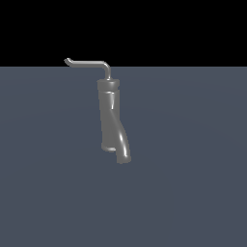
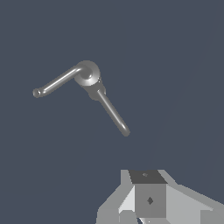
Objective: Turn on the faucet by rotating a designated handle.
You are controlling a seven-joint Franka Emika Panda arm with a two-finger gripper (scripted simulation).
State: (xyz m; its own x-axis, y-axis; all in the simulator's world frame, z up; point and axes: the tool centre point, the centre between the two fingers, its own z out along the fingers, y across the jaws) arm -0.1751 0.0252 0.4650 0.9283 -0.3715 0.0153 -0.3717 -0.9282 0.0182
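The faucet (image 1: 110, 116) is a dark grey glossy cylinder standing on the flat grey surface, with a short curved spout (image 1: 123, 147) near its base. From its capped top the handle (image 1: 89, 62), a thin light-grey rod, reaches toward the exterior view's left and ends in a small upturned hook. The wrist view looks down on the faucet cap (image 2: 87, 72), with the handle (image 2: 57, 82) and the spout (image 2: 113, 113) spreading out from it. Only part of my gripper (image 2: 148, 194) shows, as white and grey blocks apart from the faucet and touching nothing. No gripper appears in the exterior view.
A plain blue-grey floor (image 1: 193, 169) surrounds the faucet, under a black background. No other objects show in either view.
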